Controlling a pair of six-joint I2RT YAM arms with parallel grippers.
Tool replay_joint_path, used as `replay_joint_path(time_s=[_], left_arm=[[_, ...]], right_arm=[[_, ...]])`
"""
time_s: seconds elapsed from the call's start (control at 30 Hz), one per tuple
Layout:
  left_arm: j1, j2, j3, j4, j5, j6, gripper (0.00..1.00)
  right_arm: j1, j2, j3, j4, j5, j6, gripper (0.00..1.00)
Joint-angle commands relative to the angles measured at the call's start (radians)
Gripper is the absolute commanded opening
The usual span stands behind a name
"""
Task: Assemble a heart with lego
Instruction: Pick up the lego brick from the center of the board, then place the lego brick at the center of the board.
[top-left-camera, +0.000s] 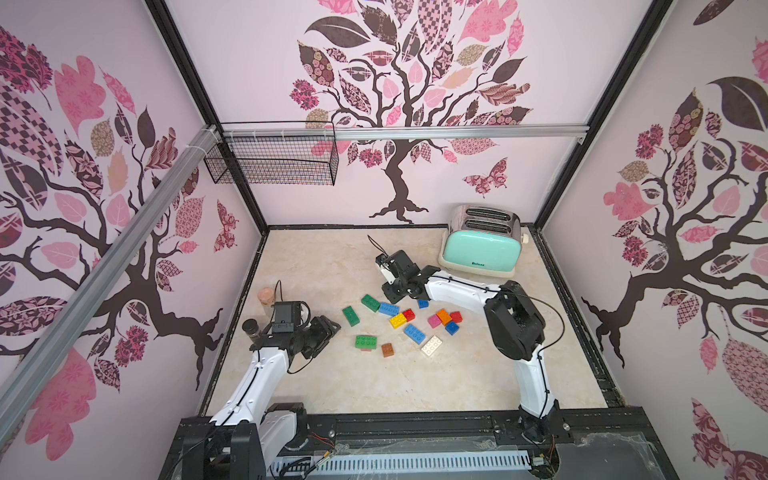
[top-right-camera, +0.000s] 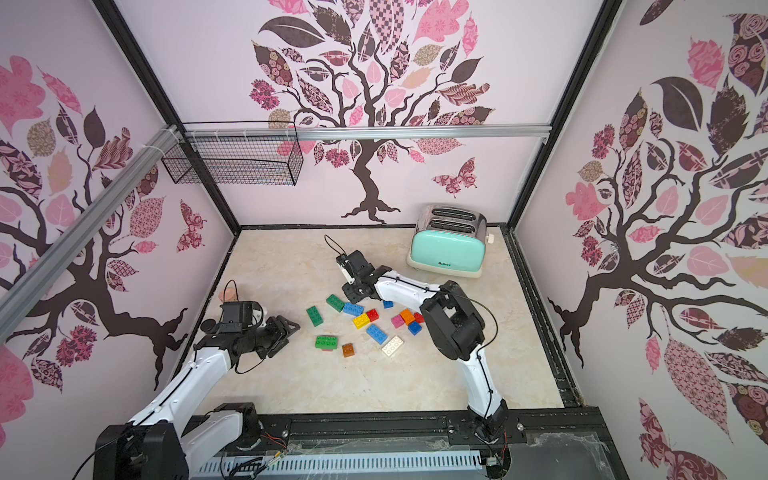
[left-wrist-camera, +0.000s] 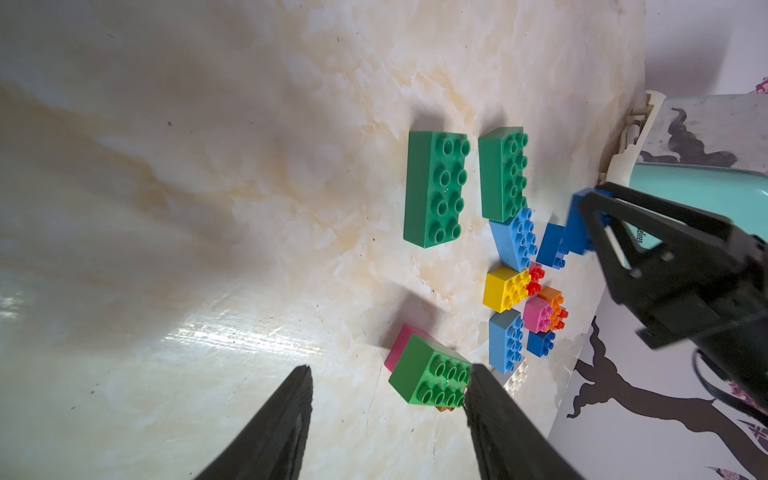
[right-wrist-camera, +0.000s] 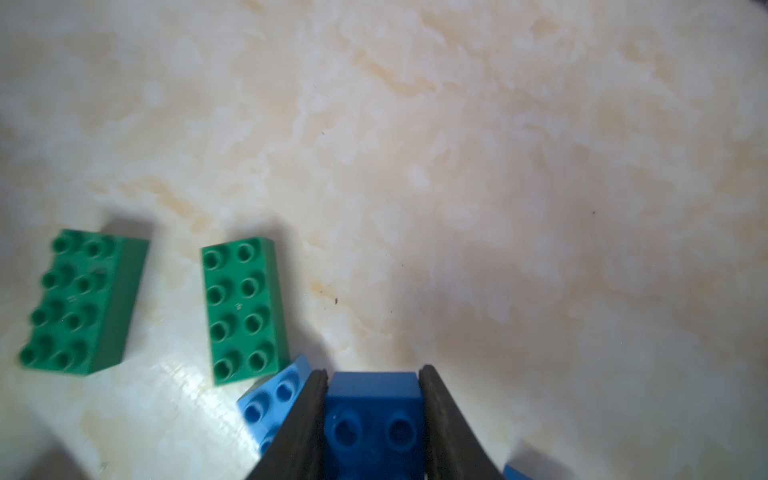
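Marble-look tabletop (top-left-camera: 332, 257), pink tree-print walls (top-left-camera: 291, 199) — right gripper (right-wrist-camera: 374, 372) pinching dark blue brick (right-wrist-camera: 372, 415); left gripper (left-wrist-camera: 390, 370) jaws spread.

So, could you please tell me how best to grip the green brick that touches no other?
I'd grip the green brick across its long sides at mid-length, coming straight down: it lies flat, studs up, with bare table along both.

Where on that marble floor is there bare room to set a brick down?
Bare: the wide strip between the white brick and the front rail, and the far stretch between the farthest green brick and the back wall. Crowded: the brick cluster beside the right claw, shut on a dark blue brick.
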Motion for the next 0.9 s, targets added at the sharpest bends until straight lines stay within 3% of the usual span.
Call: replay_joint_path(time_s=[0.0,0.1,0.3,0.4,0.57,0.87], left_arm=[[-0.006,0.011,0.021,0.000,0.013,0.022,0.62],[-0.018,0.013,0.026,-0.008,0.015,0.026,0.62],[-0.091,0.007,0.028,-0.030,0.007,0.032,0.62],[-0.151,0.006,0.022,-0.061,-0.025,0.023,0.61],[-0.182,-0.052,-0.028,-0.048,-0.043,-0.026,0.60],[-0.182,-0.061,-0.033,-0.037,-0.048,-0.044,0.60]], right_arm=[[0.041,-0.128,-0.081,-0.017,-0.050,-0.142,0.30],[0.090,-0.213,-0.207,-0.038,-0.014,-0.155,0.30],[0.125,-0.381,-0.456,0.031,-0.092,-0.005,0.29],[0.167,-0.433,-0.539,0.053,-0.054,0.035,0.29],[0.187,-0.458,-0.625,0.014,-0.040,0.119,0.29],[0.261,-0.442,-0.695,0.026,-0.047,0.140,0.30]])
